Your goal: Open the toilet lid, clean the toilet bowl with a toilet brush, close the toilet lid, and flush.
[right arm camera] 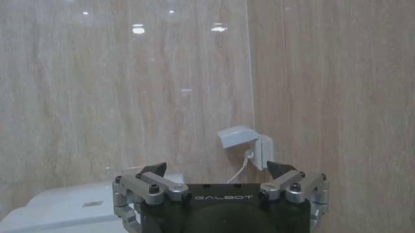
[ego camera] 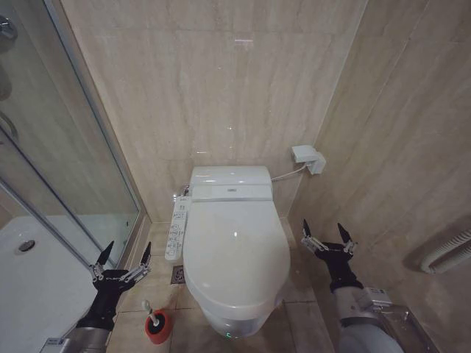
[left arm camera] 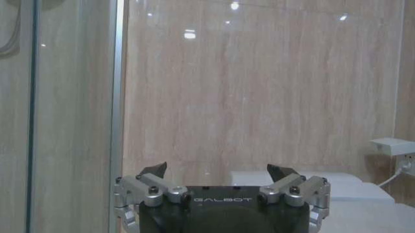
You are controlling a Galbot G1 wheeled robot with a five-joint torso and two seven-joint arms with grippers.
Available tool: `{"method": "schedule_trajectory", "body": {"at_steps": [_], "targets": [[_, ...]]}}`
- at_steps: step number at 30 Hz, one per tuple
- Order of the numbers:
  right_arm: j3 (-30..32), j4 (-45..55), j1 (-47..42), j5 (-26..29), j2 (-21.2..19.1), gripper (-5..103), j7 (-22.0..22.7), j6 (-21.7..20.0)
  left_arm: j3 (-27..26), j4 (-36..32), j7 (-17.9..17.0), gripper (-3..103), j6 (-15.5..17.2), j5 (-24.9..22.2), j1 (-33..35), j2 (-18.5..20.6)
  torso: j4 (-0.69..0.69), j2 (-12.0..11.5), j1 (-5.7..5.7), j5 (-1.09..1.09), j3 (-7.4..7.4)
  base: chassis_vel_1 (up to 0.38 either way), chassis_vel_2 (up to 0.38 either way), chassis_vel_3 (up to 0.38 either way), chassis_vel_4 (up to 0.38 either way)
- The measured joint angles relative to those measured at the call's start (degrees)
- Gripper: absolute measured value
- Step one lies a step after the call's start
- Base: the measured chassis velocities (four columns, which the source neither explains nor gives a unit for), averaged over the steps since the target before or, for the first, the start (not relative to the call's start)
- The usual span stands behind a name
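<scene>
Toilet lid [ego camera: 234,246] closed between two spread claws.

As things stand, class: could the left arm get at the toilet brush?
Probably yes. The left gripper hangs open above the floor beside the toilet, and the toilet brush stands upright in its red holder just below and slightly inboard, with nothing between them. The closed lid lies well aside.

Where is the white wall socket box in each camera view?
Head view: socket box on the wall, right of the toilet tank.
Left wrist view: socket box at the frame edge, beyond the toilet tank.
Right wrist view: socket box on the wall beyond the right claw.
Shared landmark: its white cable.
</scene>
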Motion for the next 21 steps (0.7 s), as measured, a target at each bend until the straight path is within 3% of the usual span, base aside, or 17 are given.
{"method": "schedule_trajectory", "body": {"at_steps": [21], "targets": [[0.0,0.0,0.0,0.0,0.0,100,0.0,0.0,0.0,0.0,0.0,100,0.0,0.0,0.0,0.0,0.0,0.0,0.0,0.0,0.0,0.0,0.0,0.0,0.0]]}}
